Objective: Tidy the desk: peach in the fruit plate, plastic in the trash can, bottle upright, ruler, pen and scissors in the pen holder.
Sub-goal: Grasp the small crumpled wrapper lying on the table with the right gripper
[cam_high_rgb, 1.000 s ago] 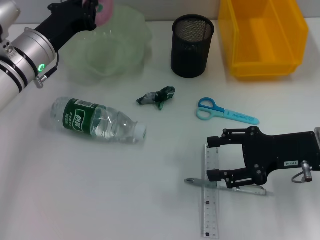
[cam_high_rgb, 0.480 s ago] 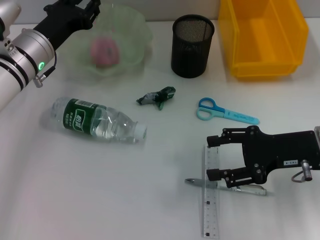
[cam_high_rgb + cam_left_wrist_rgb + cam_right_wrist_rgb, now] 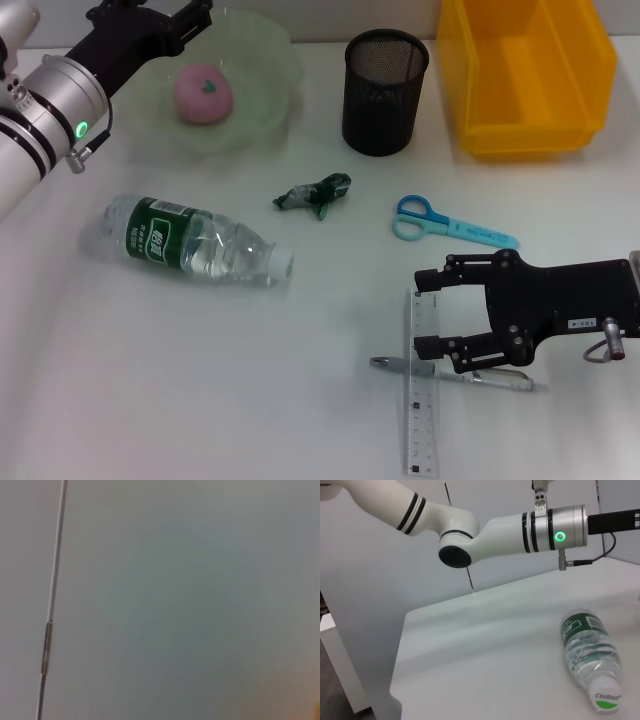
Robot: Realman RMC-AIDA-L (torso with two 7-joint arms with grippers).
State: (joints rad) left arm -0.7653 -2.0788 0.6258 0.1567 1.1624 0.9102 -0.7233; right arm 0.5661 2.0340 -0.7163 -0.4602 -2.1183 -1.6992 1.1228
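Lying on white desk [image 3: 150,380]: bottle [image 3: 195,242] sideways, scissors [image 3: 452,224], ruler [image 3: 420,385]; both claws [image 3: 428,318] wide apart, empty

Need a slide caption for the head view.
Peach in fruit plate, left hand open beside it; bottle lying down.

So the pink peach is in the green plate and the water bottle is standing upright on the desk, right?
Not quite. The peach is in the green plate, but the water bottle lies on its side on the desk, as the head view shows.
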